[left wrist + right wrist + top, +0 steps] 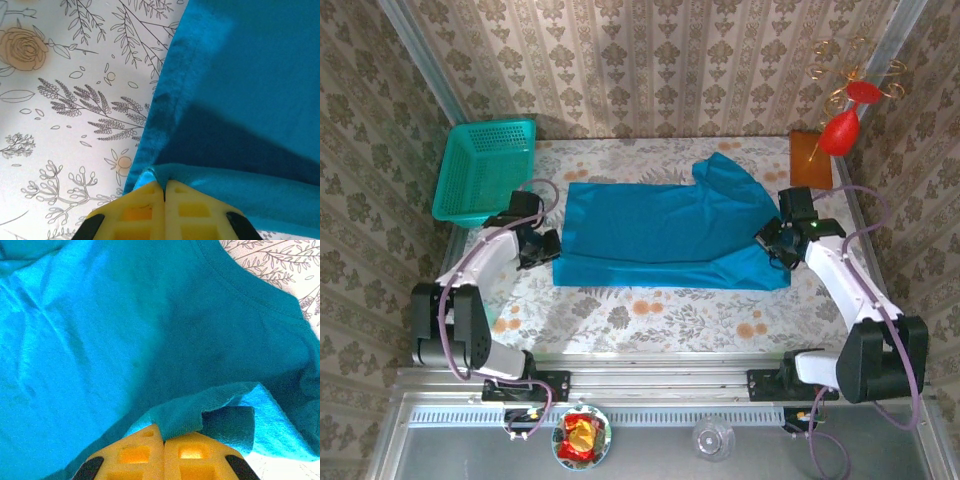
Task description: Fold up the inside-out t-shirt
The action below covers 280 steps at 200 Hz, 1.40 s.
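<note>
The inside-out t-shirt (pixel 665 235) lies spread across the middle of the flowered table, plain blue-teal, with one sleeve pointing to the back right. My left gripper (pixel 548 245) is at the shirt's left edge, its yellow jaws shut on a pinch of the hem (pixel 165 177). At the shirt's right end my right gripper (pixel 775 240) is also shut, with a fold of the cloth (pixel 192 415) caught between its yellow fingertips. The collar seam (pixel 250 290) curves across the upper right of the right wrist view.
A teal plastic mesh basket (pixel 485 170) stands at the back left corner. A brown block (pixel 810 160) and a red ornament (pixel 840 130) are at the back right. A strip of bare tablecloth (pixel 650 310) runs in front of the shirt.
</note>
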Motion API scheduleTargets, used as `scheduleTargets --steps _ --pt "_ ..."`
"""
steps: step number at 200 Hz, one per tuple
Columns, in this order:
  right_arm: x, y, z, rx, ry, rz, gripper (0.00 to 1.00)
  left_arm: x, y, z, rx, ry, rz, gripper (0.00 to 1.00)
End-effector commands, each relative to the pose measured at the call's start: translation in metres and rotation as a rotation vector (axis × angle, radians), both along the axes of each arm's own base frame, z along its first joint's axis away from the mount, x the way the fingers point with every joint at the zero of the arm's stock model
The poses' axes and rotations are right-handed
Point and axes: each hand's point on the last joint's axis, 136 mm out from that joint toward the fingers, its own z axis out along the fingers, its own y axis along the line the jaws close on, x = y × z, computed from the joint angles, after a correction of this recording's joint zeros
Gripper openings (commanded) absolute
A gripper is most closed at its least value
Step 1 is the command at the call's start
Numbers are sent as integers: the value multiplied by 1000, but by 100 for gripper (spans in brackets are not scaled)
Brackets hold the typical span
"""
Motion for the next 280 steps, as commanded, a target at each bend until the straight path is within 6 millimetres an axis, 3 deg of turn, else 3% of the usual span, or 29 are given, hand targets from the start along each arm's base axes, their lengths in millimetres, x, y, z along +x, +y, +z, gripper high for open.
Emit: scheduleTargets --steps 1,47,99,129,136,161,188,212,248,280 --pt "16 2 5 5 -24 39 0 16 -5 5 -20 -30 -40 0" --pt "22 -3 -8 -12 9 28 0 30 -7 -3 -16 -30 -53 2" --pt "25 -12 -11 -45 24 4 0 41 -13 -6 -33 -31 -97 12" --pt "21 -13 -8 -53 32 12 40 43 -8 1 10 -42 -99 27" --pt "19 -13 3 -55 2 17 45 43 -6 4 27 -55 -98 28" --pt "10 -14 10 -73 -1 38 55 37 -7 18 23 -93 -106 32" --pt "0 -2 9 -33 -7 106 58 22 -22 22 -19 -96 -152 32" --pt "-14 17 -1 38 -4 181 60 4 -37 14 -71 -69 -177 25" --pt "-36 39 -28 106 35 255 68 -18 -41 -13 -92 -6 -168 13" --pt "-30 67 -47 249 6 287 73 -34 -33 -40 -54 82 -160 8"
